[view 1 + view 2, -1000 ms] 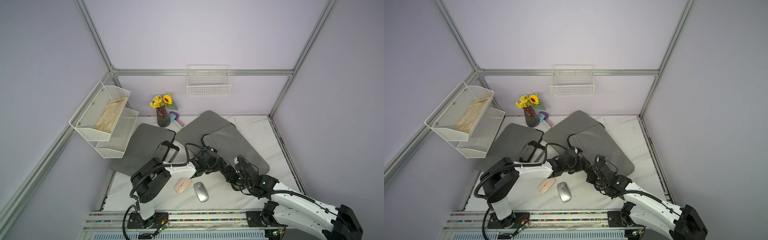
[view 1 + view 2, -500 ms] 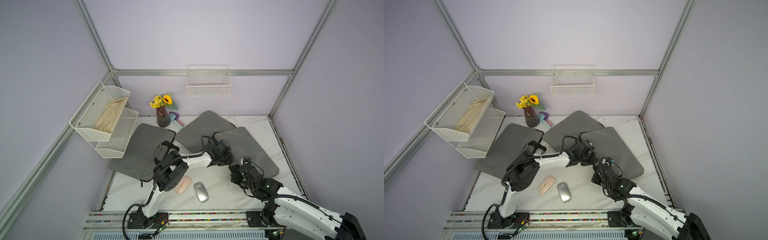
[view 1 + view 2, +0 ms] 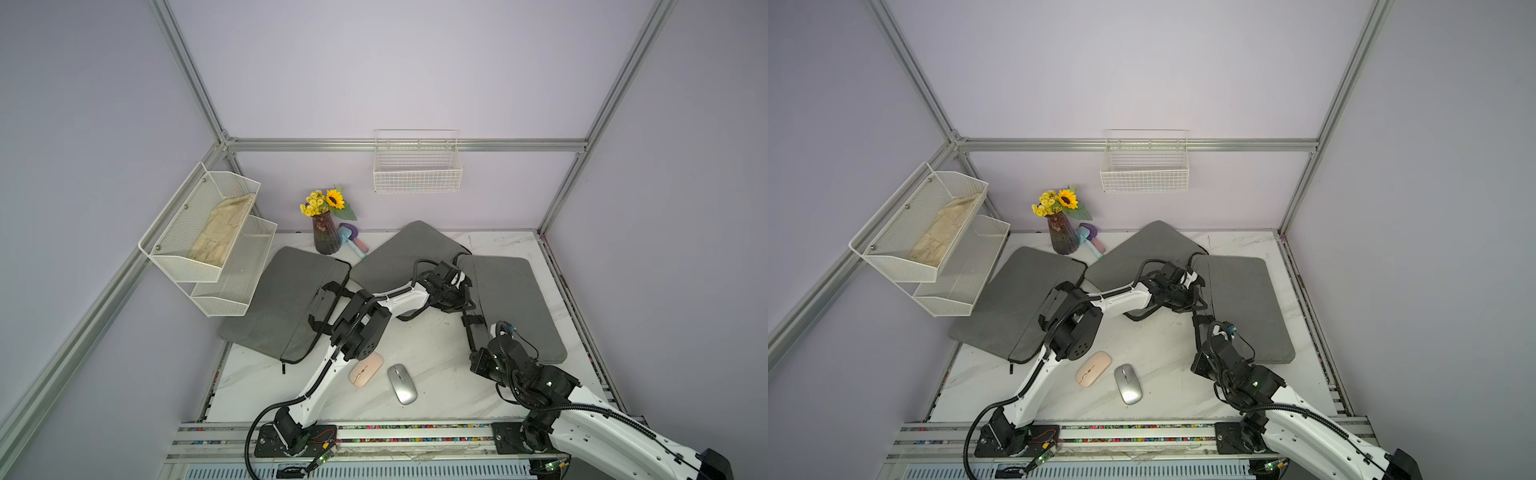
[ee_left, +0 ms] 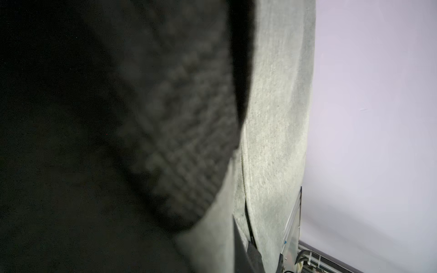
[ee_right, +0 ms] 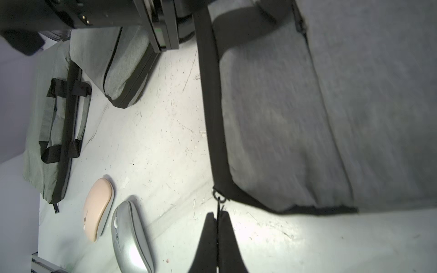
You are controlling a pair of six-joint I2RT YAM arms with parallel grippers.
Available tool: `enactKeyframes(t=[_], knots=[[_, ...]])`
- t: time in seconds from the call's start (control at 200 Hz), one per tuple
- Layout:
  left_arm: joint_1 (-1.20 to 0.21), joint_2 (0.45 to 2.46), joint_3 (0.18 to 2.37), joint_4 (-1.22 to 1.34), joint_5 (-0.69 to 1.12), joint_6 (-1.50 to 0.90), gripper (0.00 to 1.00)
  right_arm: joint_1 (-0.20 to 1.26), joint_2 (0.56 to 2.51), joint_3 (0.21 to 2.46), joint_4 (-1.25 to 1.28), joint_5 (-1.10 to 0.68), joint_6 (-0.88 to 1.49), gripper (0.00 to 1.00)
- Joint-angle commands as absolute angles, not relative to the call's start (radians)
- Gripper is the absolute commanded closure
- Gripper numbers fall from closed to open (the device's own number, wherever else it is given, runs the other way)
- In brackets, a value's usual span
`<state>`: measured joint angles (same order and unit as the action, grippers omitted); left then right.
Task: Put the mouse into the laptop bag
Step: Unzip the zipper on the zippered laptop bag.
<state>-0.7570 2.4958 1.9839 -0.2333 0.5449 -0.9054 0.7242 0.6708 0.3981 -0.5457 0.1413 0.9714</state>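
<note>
The right pincer point(image 5: 218, 214) is pinched tight on the zipper pull point(image 5: 218, 198), at the near left corner of the right-hand laptop bag point(image 3: 511, 299). The left pincer point(image 3: 459, 296) is at the middle of that bag's left edge, by its handle. Its wrist view is blocked by dark webbing point(image 4: 184, 123), so I can't tell what it has closed on. Both mice wait on the bench point(image 3: 432, 345) near the front edge. The pink mouse point(image 3: 365, 370) has the silver mouse point(image 3: 402, 383) just to its right, and neither is in a bag.

Danger here: that pull is a thin tab, and a crooked tug could slip it out of the fingers. If the left edge isn't truly anchored, the whole bag slides instead of the zip running. And the left arm's elbow hangs just beside the pink mouse, so a careless retreat could knock it.

A second ago the bag lay skewed over the middle bag point(image 3: 403, 253). Now it sits squarer and further right, the left arm is stretched across and the right arm is drawn nearer. The mice are unmoved.
</note>
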Motion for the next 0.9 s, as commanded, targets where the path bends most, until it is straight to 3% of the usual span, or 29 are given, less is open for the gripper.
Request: enactKeyframes(t=[0.0,0.12,0.145,0.18,0.255,0.285,0.33,0.485,0.66,0.895], knots=[[-0.635,2.535,2.101,-0.039,0.305,-0.9,1.0,0.757,0.652,0.42,-0.574,-0.039,0.968,1.0],[-0.638,2.523,2.12,-0.036,0.308,-0.89,1.0,0.758,0.68,0.421,-0.56,-0.051,0.959,1.0],[-0.637,2.518,2.12,-0.037,0.309,-0.891,0.95,0.757,0.686,0.421,-0.557,-0.053,0.959,1.0],[-0.637,2.509,2.116,-0.036,0.314,-0.892,0.8,0.756,0.692,0.423,-0.554,-0.051,0.957,1.0],[-0.643,2.475,2.074,-0.037,0.315,-0.908,0.24,0.757,0.699,0.414,-0.537,-0.059,0.959,1.0],[-0.648,2.453,2.043,-0.033,0.318,-0.915,0.13,0.756,0.702,0.41,-0.527,-0.058,0.96,1.0],[-0.66,2.416,1.98,-0.017,0.32,-0.919,0.06,0.756,0.706,0.405,-0.509,-0.053,0.962,1.0],[-0.698,2.215,1.643,0.023,0.284,-1.01,0.01,0.756,0.749,0.394,-0.413,-0.04,0.963,1.0],[-0.759,1.952,1.265,0.13,0.217,-1.058,0.01,0.755,0.828,0.384,-0.296,-0.084,0.949,1.0],[-0.894,1.841,1.052,0.233,0.173,-1.089,0.08,0.755,0.813,0.369,-0.21,-0.128,0.94,1.0]])
